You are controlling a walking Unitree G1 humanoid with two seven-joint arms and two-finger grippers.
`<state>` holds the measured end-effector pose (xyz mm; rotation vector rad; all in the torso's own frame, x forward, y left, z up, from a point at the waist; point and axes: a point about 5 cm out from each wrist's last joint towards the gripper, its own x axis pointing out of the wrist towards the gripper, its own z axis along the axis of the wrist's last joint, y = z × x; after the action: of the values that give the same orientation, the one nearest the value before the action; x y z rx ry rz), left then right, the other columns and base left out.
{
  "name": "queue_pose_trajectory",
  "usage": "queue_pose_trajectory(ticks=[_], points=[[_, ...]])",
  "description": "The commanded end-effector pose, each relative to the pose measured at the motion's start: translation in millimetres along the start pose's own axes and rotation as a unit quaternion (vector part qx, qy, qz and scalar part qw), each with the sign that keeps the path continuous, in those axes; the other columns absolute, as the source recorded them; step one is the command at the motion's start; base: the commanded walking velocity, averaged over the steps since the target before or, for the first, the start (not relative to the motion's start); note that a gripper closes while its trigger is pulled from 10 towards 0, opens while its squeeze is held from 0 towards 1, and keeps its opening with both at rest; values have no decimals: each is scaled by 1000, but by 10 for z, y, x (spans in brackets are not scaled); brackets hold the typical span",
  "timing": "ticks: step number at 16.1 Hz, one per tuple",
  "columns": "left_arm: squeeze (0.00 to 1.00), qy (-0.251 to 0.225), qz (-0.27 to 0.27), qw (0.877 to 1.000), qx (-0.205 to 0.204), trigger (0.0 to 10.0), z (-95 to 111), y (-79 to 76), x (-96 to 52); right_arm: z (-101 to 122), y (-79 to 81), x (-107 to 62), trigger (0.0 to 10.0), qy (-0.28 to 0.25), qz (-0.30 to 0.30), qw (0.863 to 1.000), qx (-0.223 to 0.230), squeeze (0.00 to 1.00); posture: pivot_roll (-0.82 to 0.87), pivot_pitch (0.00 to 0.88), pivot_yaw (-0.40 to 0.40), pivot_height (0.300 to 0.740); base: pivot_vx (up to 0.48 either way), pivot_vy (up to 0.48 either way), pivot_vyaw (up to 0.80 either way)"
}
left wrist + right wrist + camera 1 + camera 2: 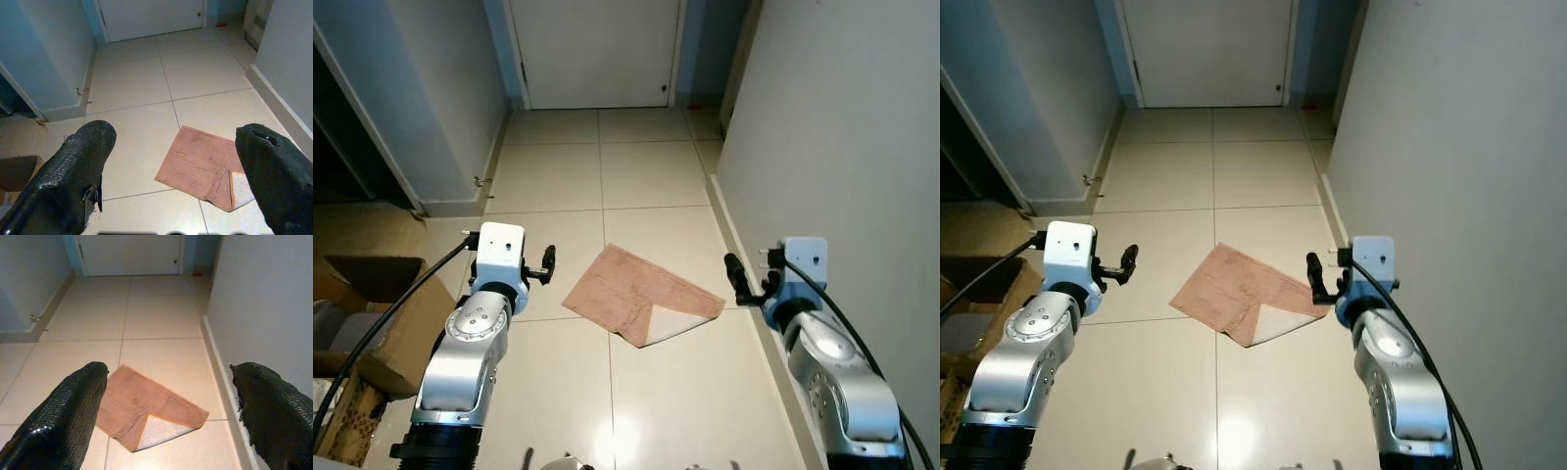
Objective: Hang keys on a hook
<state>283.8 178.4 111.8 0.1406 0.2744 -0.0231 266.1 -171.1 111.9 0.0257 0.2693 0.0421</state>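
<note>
Down at twelve o'clock lies a mat [641, 296] with one corner flipped; feet could trip. Both claws, left gripper [171, 171] and right gripper [166, 406], gape apart, holding nothing.

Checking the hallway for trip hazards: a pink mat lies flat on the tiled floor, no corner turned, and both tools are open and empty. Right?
Not quite: the pink mat has one corner folded over, showing its pale underside, as the right wrist view shows. The left tool and right tool are open and empty.
</note>
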Motion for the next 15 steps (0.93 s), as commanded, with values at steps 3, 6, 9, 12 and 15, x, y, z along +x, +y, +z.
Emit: queue_pose_trajectory(ticks=[3, 6, 9, 12, 15], points=[[1000, -4, 10, 1000, 13, 10000, 43, 19, -42, 23, -23, 22, 10000, -13, 3, 999, -47, 1000, -83, 0, -22, 740, 0, 0, 267], [1000, -27, 10, 999, 28, 10000, 62, 6, -59, 35, -31, 34, 10000, -26, -7, 999, -33, 1000, -76, 0, -21, 740, 0, 0, 800], [1000, -48, 35, 998, 36, 10000, 164, 21, -55, 9, -66, 46, 10000, -21, -38, 999, -8, 1000, -79, 0, -6, 740, 0, 0, 800], [1000, -65, 18, 997, 41, 10000, 194, -20, -43, 14, -66, 37, 10000, -28, -51, 998, -36, 1000, -91, 0, 10, 740, 0, 0, 800], [1000, -69, 15, 997, 35, 10000, 199, -34, -26, -22, -63, 19, 10000, -29, -50, 998, -39, 1000, -100, 0, 29, 740, 0, 0, 800]])
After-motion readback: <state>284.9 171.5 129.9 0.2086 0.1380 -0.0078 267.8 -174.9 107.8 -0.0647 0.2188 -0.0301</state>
